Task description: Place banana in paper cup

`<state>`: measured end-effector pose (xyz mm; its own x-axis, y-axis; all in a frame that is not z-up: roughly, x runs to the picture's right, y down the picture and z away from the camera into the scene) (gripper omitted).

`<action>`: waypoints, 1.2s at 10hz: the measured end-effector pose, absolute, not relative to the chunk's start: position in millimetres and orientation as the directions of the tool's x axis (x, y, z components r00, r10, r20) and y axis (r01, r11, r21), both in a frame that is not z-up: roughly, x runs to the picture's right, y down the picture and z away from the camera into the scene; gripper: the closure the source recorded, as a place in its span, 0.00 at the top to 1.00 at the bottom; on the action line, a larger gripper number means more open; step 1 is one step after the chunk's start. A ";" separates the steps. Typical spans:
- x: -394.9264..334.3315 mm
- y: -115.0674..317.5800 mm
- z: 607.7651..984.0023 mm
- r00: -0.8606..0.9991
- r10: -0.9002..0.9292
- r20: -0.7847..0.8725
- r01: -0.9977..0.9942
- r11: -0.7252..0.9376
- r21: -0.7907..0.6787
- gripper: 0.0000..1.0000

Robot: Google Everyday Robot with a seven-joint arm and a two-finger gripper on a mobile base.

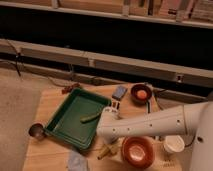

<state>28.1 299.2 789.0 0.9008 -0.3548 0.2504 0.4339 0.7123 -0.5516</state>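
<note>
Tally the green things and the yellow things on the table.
Green: 2, the tray and the vegetable lying in it.
Yellow: 1, the banana, just below the gripper at the table's near edge.
Total: 3.

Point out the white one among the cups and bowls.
The paper cup at front right, beside the orange-red bowl; the back bowl and left bowl are dark. The gripper is left of the orange-red bowl.

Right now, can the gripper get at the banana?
Likely yes. The gripper sits right at the banana, which lies between the green tray and the red bowl; nothing else covers it.
</note>
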 end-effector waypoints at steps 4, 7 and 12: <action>26.5 297.3 782.7 0.898 -0.362 0.250 0.440 0.713 -0.547 0.36; 16.5 278.7 764.5 0.890 -0.408 0.202 0.451 0.726 -0.519 0.05; 13.7 258.4 752.0 0.896 -0.406 0.181 0.440 0.752 -0.490 0.00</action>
<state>13.7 258.4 752.0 0.8957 -0.4060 0.1812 0.4402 0.7521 -0.4905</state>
